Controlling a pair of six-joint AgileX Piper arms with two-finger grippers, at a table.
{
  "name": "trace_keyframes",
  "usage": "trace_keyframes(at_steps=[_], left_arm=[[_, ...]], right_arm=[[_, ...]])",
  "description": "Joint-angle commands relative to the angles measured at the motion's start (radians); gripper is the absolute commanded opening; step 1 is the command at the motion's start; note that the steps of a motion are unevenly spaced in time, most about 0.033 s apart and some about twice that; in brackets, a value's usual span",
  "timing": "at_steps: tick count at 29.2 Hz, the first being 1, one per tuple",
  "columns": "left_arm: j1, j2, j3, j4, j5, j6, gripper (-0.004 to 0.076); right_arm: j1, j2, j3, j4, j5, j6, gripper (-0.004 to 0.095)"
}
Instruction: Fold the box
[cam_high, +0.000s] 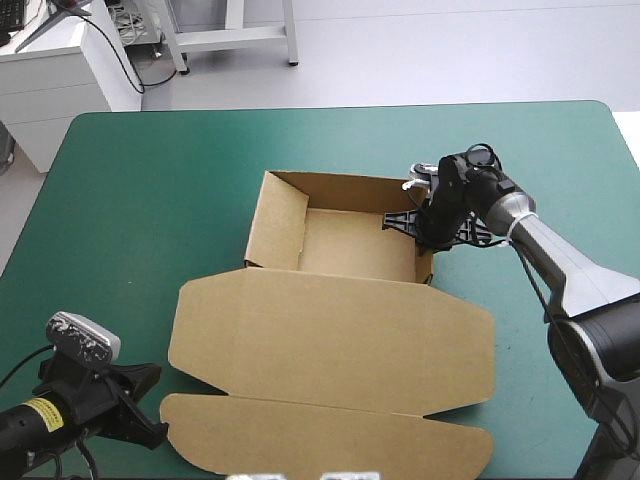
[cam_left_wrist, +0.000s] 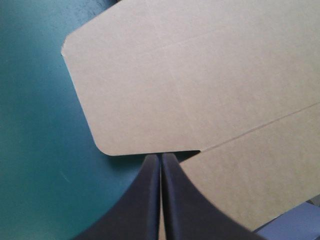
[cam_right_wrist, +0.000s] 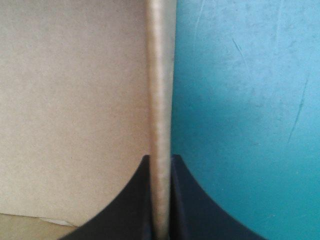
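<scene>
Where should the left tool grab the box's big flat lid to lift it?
Probably the lid's left edge, by the notch where the front flap starts, coming in from the table's left. The lid lies flat on the teal-green cover, so only its thin rim can be pinched. The left tool sits shut right there; it would need to open first.

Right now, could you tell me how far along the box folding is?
Done: the walls stand, forming a tray. In hand: the right claw is shut on the right wall; the left claw, shut, sits at the lid's left edge. Left: the lid and its flap lie flat.
</scene>
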Motion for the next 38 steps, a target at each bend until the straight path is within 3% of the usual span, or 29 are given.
trace_keyframes(at_steps=[1,10,22,31,35,38], left_arm=[[-0.002,0.005,-0.022,-0.028,-0.046,0.001,-0.0008],[-0.002,0.004,-0.022,-0.028,-0.057,0.001,-0.0008],[-0.002,0.004,-0.022,-0.024,-0.081,0.001,-0.0008],[-0.002,0.004,-0.022,-0.024,-0.081,0.001,-0.0008],[-0.002,0.004,-0.022,-0.024,-0.081,0.001,-0.0008],[-0.002,0.004,-0.022,-0.024,-0.081,0.001,-0.0008]], right_arm=[[-0.012,-0.052,-0.057,-0.019,-0.008,-0.039,-0.0019],[-0.256,-0.092,-0.307,-0.213,0.088,-0.194,-0.0019],[-0.715,-0.039,-0.365,-0.2,0.08,-0.276,-0.0019],[-0.798,0.073,-0.365,-0.185,0.093,-0.322,-0.0008],[-0.798,0.1,-0.365,-0.172,0.132,-0.352,0.0114],[-0.798,0.102,-0.365,-0.167,0.155,-0.361,0.0313]])
